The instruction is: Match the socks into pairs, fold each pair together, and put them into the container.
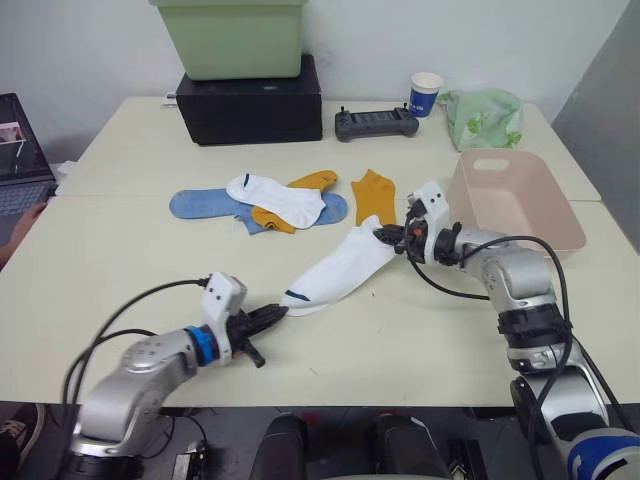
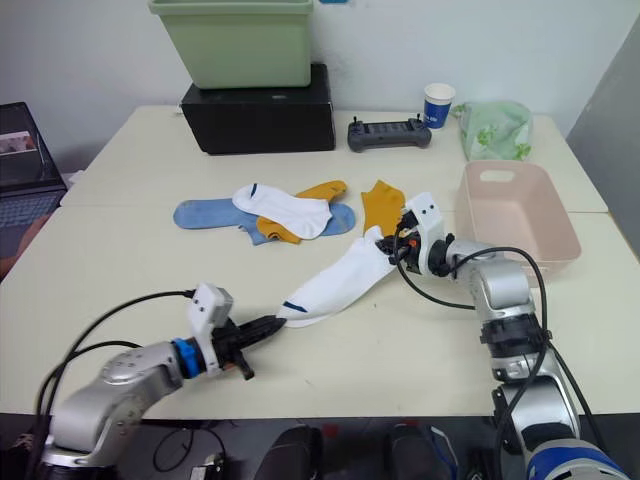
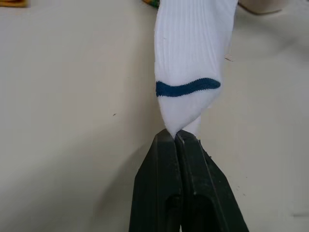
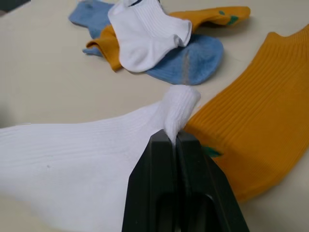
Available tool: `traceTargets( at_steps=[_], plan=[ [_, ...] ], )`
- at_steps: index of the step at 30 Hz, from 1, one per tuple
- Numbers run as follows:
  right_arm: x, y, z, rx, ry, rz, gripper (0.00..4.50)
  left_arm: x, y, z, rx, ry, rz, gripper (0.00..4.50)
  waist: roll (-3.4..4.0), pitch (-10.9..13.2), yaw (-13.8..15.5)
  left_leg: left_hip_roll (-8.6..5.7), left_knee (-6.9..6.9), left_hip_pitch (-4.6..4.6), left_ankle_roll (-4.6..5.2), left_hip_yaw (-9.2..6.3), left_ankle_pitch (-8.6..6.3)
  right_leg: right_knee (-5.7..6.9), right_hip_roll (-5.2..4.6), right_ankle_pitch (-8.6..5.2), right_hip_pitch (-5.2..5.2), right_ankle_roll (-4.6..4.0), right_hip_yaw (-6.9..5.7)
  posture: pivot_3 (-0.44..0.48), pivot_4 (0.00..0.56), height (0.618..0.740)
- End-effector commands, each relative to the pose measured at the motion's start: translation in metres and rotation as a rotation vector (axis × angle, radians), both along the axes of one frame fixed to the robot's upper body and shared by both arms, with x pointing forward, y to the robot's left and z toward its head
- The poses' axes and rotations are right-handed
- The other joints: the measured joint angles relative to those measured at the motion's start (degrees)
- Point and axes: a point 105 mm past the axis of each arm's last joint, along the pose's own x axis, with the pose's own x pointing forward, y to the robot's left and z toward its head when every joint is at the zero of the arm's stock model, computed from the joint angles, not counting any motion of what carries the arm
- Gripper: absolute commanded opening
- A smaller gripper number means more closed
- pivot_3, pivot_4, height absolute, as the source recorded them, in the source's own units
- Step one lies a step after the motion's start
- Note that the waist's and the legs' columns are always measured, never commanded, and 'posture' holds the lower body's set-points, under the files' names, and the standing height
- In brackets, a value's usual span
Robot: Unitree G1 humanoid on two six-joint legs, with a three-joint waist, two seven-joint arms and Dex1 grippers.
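I had one white sock stretched between my two pincers on the table. My left gripper was pressed together on its toe end, just past the thin dark blue stripe, and my right gripper was pinched shut on the cuff end, where the knit bunched into a small tuft above my fingers. The sock lay slantwise, its cuff nearest the pink container and its toe well away from it.

The other white sock sat farther from the container, on top of a heap with a blue sock, a second blue sock and an orange sock. Another orange sock lay between that heap and the container, just beside my right fingers. The container itself looked empty.

I judged the step to be laying out the first white sock for pairing; nothing was folded or stowed yet. The next move would call for bringing this sock to its mate, or the mate to it, edges lined up.

I could read no writing or brand; the blue paper cup beyond the container bore a mark too small to make out.
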Motion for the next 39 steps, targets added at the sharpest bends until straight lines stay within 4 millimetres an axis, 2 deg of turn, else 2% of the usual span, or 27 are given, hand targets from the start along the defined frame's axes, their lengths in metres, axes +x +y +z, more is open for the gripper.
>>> traceTargets(
  at_steps=[1, 4, 10, 13, 15, 18, 21, 25, 29, 36, 37, 39],
  plan=[
    [-0.023, -0.002, 0.009, 0.054, 0.020, -0.029, 0.03, -0.002, 0.009, 0.015, 0.023, -0.011, -0.069, 0.00, 0.02, 0.0, 0.1, -0.02, 0.00, 0.00, 0.00, 0.02, 0.00, 0.00, 0.00, 0.00, 0.00, 0.00, 0.03, 0.000, 0.150, 0.740],
    [-0.045, -0.003, -0.001, 0.069, 0.067, -0.076, 0.03, 0.000, 0.014, 0.017, 0.055, 0.027, -0.144, 0.00, 0.03, 0.0, 0.1, -0.06, -0.01, -0.02, 0.00, 0.00, 0.00, -0.01, 0.02, -0.01, 0.00, 0.00, -0.02, 0.000, 0.150, 0.740],
    [-0.067, -0.008, -0.019, 0.122, 0.130, -0.215, 0.03, 0.008, 0.012, 0.005, 0.124, 0.095, -0.256, 0.00, 0.04, 0.0, 0.0, -0.10, -0.09, -0.02, 0.00, 0.07, 0.00, -0.03, 0.12, -0.02, -0.04, 0.02, 0.02, 0.000, 0.150, 0.740],
    [-0.078, -0.014, -0.022, 0.134, 0.139, -0.258, 0.66, 0.013, 0.010, -0.001, 0.132, 0.108, -0.289, 0.00, 0.05, 0.0, 0.0, -0.07, -0.17, -0.01, 0.00, 0.13, 0.00, -0.03, 0.16, -0.02, -0.12, 0.02, 0.04, 0.000, 0.150, 0.740],
    [-0.081, -0.016, -0.022, 0.136, 0.144, -0.268, 1.29, 0.016, 0.009, 0.000, 0.120, 0.099, -0.297, 0.00, 0.05, 0.0, -0.1, -0.06, -0.21, -0.02, 0.00, 0.12, 0.00, -0.04, 0.16, -0.02, -0.13, 0.02, 0.03, 0.000, 0.150, 0.740],
    [-0.081, -0.033, -0.023, 0.071, 0.128, -0.269, 2.36, 0.019, 0.018, 0.003, 0.107, 0.090, -0.248, 0.62, 0.05, 0.0, -0.2, -0.06, -0.24, 0.00, 0.00, 0.14, 0.00, -0.03, 0.17, -0.02, -0.14, 0.02, 0.03, 0.000, 0.150, 0.740],
    [-0.078, -0.038, -0.020, 0.055, 0.128, -0.215, 3.39, 0.018, 0.027, 0.004, 0.099, 0.084, -0.193, 1.52, 0.04, 0.0, -0.2, -0.07, -0.24, -0.01, 0.00, 0.17, 0.00, -0.05, 0.15, -0.02, -0.13, 0.02, 0.05, 0.000, 0.150, 0.740],
    [-0.067, -0.036, -0.018, 0.073, 0.146, -0.111, 3.40, 0.008, 0.029, 0.001, 0.021, 0.093, -0.120, 2.78, 0.03, 0.0, -0.7, -0.06, -0.33, 0.06, 0.00, 0.21, 0.00, -0.05, 0.16, -0.02, -0.13, 0.02, 0.08, 0.000, 0.150, 0.740],
    [-0.049, -0.025, -0.022, 0.109, 0.187, -0.032, 3.40, -0.010, 0.013, -0.011, -0.066, 0.127, -0.084, 2.78, 0.01, 0.0, -1.0, -0.04, -0.41, 0.10, 0.01, 0.21, 0.01, -0.07, 0.07, -0.01, -0.10, 0.01, 0.12, 0.000, 0.150, 0.740],
    [-0.035, -0.016, -0.028, 0.112, 0.227, 0.046, 3.40, -0.011, -0.005, -0.023, -0.111, 0.118, -0.013, 2.78, 0.01, 0.0, 0.1, -0.13, -0.39, 0.10, 0.00, 0.13, 0.01, -0.07, 0.05, -0.01, -0.03, 0.01, 0.08, 0.000, 0.150, 0.740],
    [-0.034, -0.015, -0.028, 0.117, 0.230, 0.056, 3.04, -0.012, -0.007, -0.024, -0.110, 0.118, -0.012, 2.41, 0.01, 0.0, 0.1, -0.15, -0.39, 0.10, 0.00, 0.15, 0.01, -0.08, 0.05, -0.01, -0.02, 0.01, 0.09, 0.000, 0.150, 0.740],
    [-0.034, -0.012, -0.026, 0.126, 0.234, 0.083, 2.56, -0.015, -0.010, -0.024, -0.120, 0.119, -0.016, 1.94, 0.01, 0.0, 0.1, -0.15, -0.38, 0.10, 0.00, 0.16, 0.02, -0.08, 0.04, -0.01, -0.02, 0.01, 0.10, 0.000, 0.150, 0.740]
  ],
)
